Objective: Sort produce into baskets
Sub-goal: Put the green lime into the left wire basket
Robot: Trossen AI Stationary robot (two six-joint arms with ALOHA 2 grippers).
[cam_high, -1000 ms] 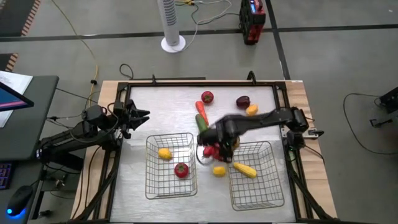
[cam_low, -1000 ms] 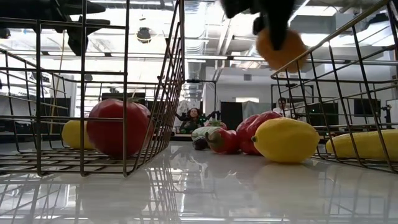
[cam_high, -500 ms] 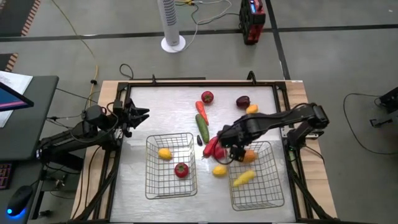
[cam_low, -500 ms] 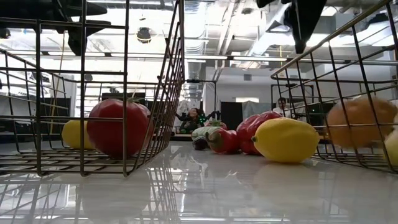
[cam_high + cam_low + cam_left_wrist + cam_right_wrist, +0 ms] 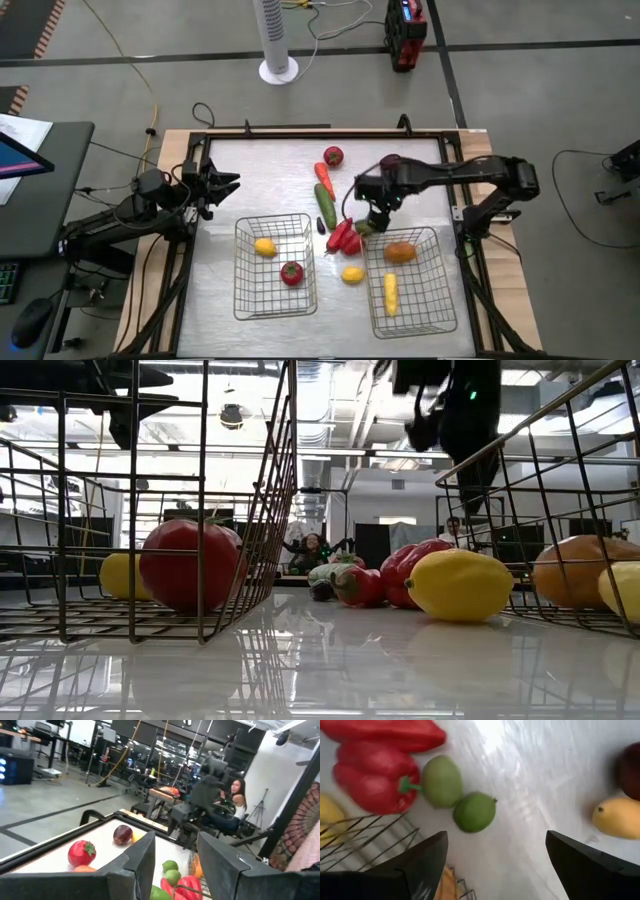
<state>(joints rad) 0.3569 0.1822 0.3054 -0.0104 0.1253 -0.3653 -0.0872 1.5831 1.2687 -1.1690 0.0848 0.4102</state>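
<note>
The baskets are sitting side by side on the near half of the bench point(image 5: 215, 300): the left basket point(image 5: 243, 300) is holding a yellow lemon point(image 5: 264, 247) and a red tomato point(image 5: 291, 272), the right basket point(image 5: 440, 300) an orange fruit point(image 5: 399, 252) and a yellow corn point(image 5: 390, 294). Between them, red peppers point(image 5: 343, 237) and another lemon point(image 5: 352, 274) are lying loose. The right gripper point(image 5: 372, 219) is hovering wide and empty over two green limes point(image 5: 474, 812), partly hiding them from above. The left gripper point(image 5: 232, 183) is waiting at the far left, fingers parted, nothing between them. The maroon fruit point(image 5: 122, 834) is being mostly covered by the right arm.
</note>
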